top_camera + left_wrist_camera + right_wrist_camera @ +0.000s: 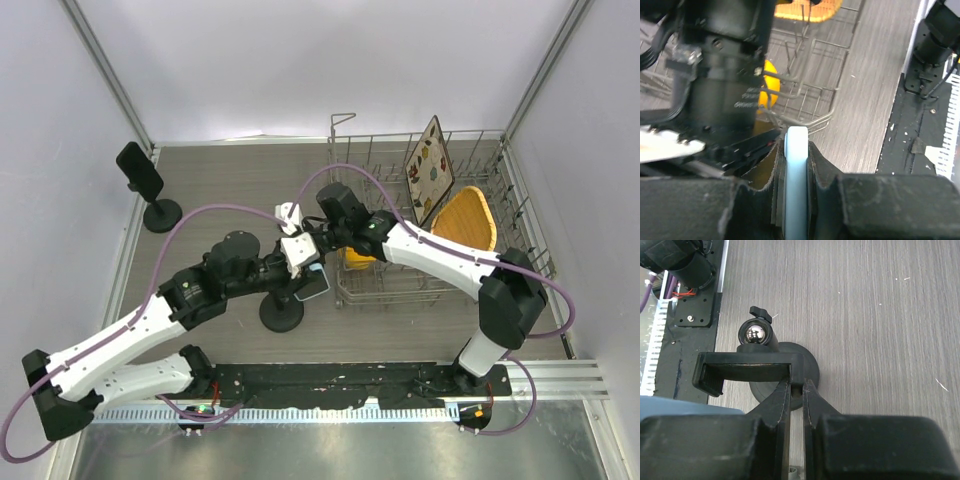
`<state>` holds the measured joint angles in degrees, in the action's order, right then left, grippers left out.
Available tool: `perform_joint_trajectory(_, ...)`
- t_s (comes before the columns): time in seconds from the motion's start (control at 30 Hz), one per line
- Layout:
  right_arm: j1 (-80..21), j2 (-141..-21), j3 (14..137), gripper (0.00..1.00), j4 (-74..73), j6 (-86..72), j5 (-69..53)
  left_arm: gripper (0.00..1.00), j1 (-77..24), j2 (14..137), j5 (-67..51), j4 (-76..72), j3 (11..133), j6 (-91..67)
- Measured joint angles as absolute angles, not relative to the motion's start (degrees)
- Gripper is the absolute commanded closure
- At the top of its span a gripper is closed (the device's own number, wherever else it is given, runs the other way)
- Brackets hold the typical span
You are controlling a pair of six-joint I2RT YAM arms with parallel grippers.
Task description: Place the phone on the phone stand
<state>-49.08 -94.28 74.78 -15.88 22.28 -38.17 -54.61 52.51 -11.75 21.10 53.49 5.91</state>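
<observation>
Mid-table, the 2 arms are meeting over the phone stand [282,312], whose round black base is sitting on the grey wood-grain table [880,315].

The left gripper [796,155] is clamping the phone [796,170]. Both fingers are pressing flat on its faces and the pale blue edge is showing between them. From the top view the phone [313,283] is hanging in the air just above and to the right of the stand base, not seated in the stand.

The right gripper [797,390] is reaching in at the stand from the side. Its fingers are almost together and look to be pinching the right end of the black holder bar [745,371]. The steel ball joint [755,333] is showing just behind that bar. A corner of the phone is peeking in at the lower left of the right wrist view.

The dish rack [400,300] is standing on the right side of the table, holding a patterned plate [432,170] upright and a yellow bowl [468,218]. A 2nd stand [150,190] is standing at the far left, well apart from both grippers.
</observation>
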Motion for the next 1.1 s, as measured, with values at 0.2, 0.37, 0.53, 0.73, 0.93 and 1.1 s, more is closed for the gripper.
perform_joint_trajectory(0.2, -47.9, -94.3, 73.8, 0.99, -14.4, 21.6, -40.6, 1.00, -45.7, 53.0, -20.4, 15.7, 50.0, 3.4)
perform_joint_trajectory(0.37, -46.8, -94.5, 73.7, 0.99, -14.2, 21.3, -41.4, 1.00, -42.2, 54.9, -27.8, 13.6, 50.2, 1.6)
perform_joint_trajectory(0.53, -46.7, -94.6, 73.7, 0.99, -14.2, 21.3, -42.2, 1.00, -41.4, 55.7, -30.7, 13.7, 50.2, 1.0)
perform_joint_trajectory(0.73, -46.8, -95.9, 74.5, 0.99, -15.7, 22.8, -45.9, 1.00, -40.9, 54.0, -33.0, 13.9, 50.2, 4.1)
perform_joint_trajectory(0.93, -46.8, -96.7, 75.5, 0.99, -17.7, 25.1, -47.7, 1.00, -40.3, 53.1, -36.3, 14.5, 50.2, 7.9)
perform_joint_trajectory(1.1, -46.8, -96.7, 75.5, 0.99, -18.0, 25.6, -48.0, 1.00, -39.7, 53.0, -36.5, 16.1, 50.2, 9.5)
